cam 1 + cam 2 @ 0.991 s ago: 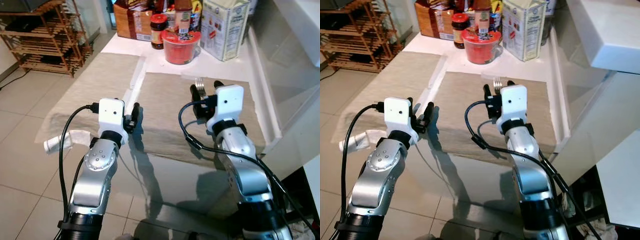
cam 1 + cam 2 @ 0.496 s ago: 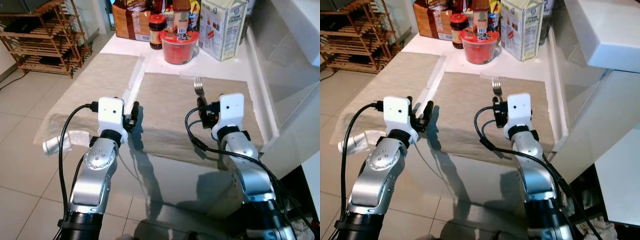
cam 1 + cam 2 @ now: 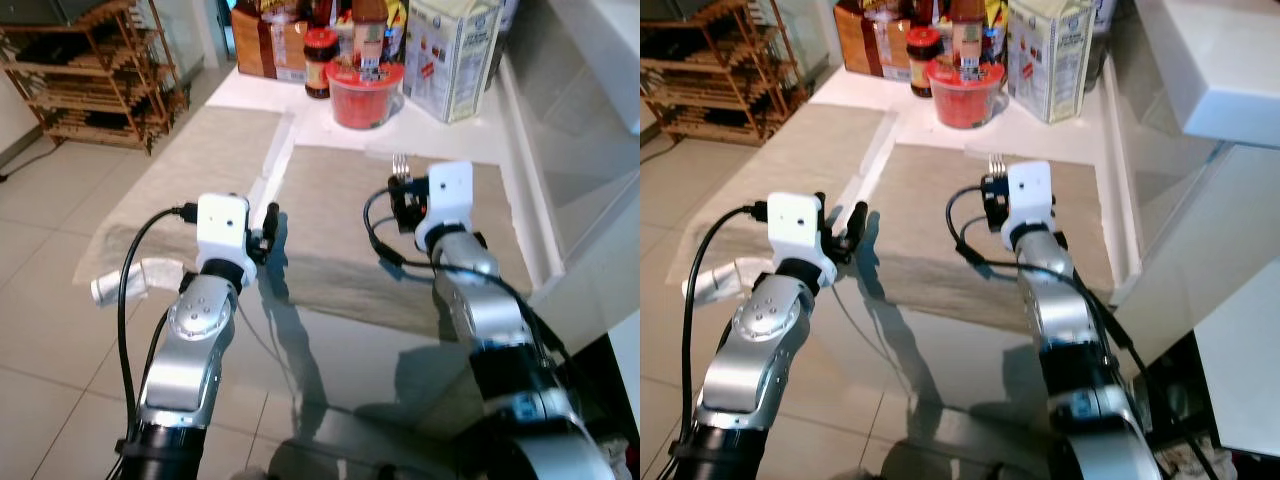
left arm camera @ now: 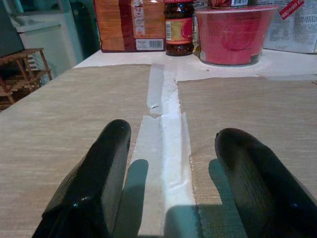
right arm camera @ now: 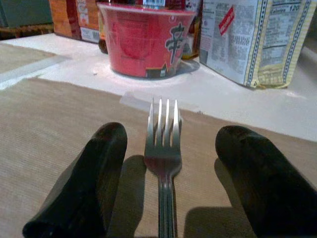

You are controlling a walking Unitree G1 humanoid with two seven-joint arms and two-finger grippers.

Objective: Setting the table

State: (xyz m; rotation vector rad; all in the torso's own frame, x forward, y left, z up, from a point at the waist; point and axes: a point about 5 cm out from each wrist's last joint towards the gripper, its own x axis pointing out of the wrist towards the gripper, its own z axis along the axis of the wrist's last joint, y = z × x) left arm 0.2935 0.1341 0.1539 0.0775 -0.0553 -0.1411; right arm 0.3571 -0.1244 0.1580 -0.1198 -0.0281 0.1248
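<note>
Up at the far end of the table stands a cluster of food containers: a red instant-noodle cup with its lid sealed on, a dark jar with a red cap just beside it, an orange-brown carton, and a tall white box printed with nutrition panels; what any of them holds inside cannot be seen. On the near side, two beige placemats lie side by side, the left placemat and the right placemat, with a bare white strip of table between them. A fork lies flat on the right placemat, tines pointing toward the noodle cup. The right gripper sits low over it, fingers spread wide to either side of the fork's neck without touching it. The left gripper hovers above the gap between the mats, fingers wide apart and holding nothing.
</note>
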